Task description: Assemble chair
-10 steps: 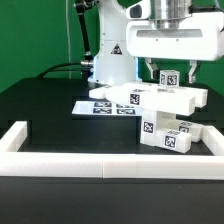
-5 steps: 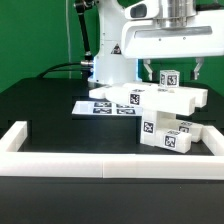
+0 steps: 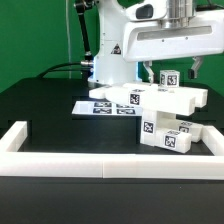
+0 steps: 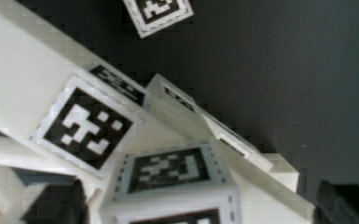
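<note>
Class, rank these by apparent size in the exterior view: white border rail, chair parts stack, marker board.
1. white border rail, though nearest the camera.
2. chair parts stack.
3. marker board, partly hidden behind the stack, so unsure.

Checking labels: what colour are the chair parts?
White chair parts with black-and-white square tags; exterior view shows best.

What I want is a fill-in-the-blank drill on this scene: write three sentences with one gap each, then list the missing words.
1. The pincer hangs over the chair parts with its jaws ___.
2. The table under them is ___ in colour.
3. The marker board lies on the exterior view's ___ side of the chair parts.
Missing words: open; black; left.
</note>
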